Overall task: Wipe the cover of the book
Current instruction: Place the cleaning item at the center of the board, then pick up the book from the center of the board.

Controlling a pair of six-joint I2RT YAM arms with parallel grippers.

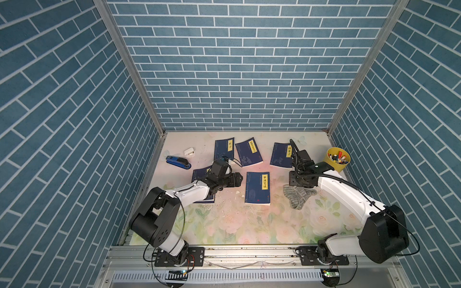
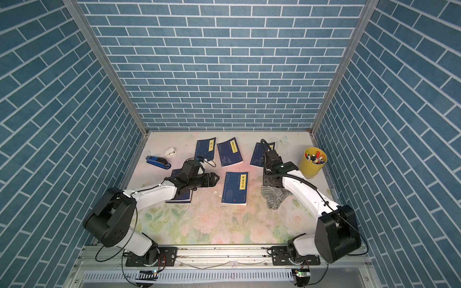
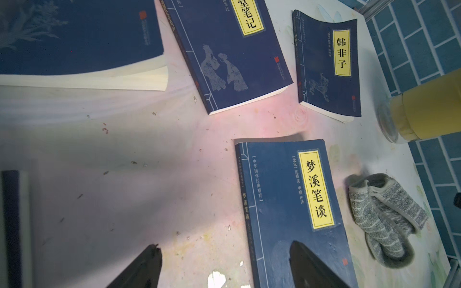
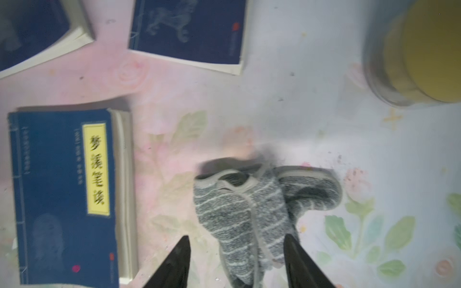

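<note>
Judging from how things lie, the wiping is either not begun or already over, and the pictures alone do not settle which. The grey striped cloth [image 1: 298, 197] lies crumpled on the flowered table [image 1: 224, 224], just right of the middle book [image 1: 258, 188], apart from it and not on any cover.

The right gripper [image 1: 298, 180] hangs directly over the far end of the cloth. In its wrist view the right gripper's [image 4: 236, 237] fingers are spread, with the cloth [image 4: 249, 217] lying on the table between them and nothing pinched. The left gripper [image 1: 239, 179] hovers just left of the middle book with its fingers also spread wide and empty. In the left wrist view one finger [image 3: 306, 261] shows over the near part of that cover.

The middle book, dark blue with a yellow title strip, lies flat and closed near the table's centre. It is the closest to the cloth, so it is likely the one meant. Three more blue books lie farther back, and another is under the left arm. Crumbs and chips dot the table, yet I can make out none on the middle cover [image 3: 287, 199].

If the wipe is still owed, the cloth must be gripped, carried left onto the cover and drawn across it.
</note>
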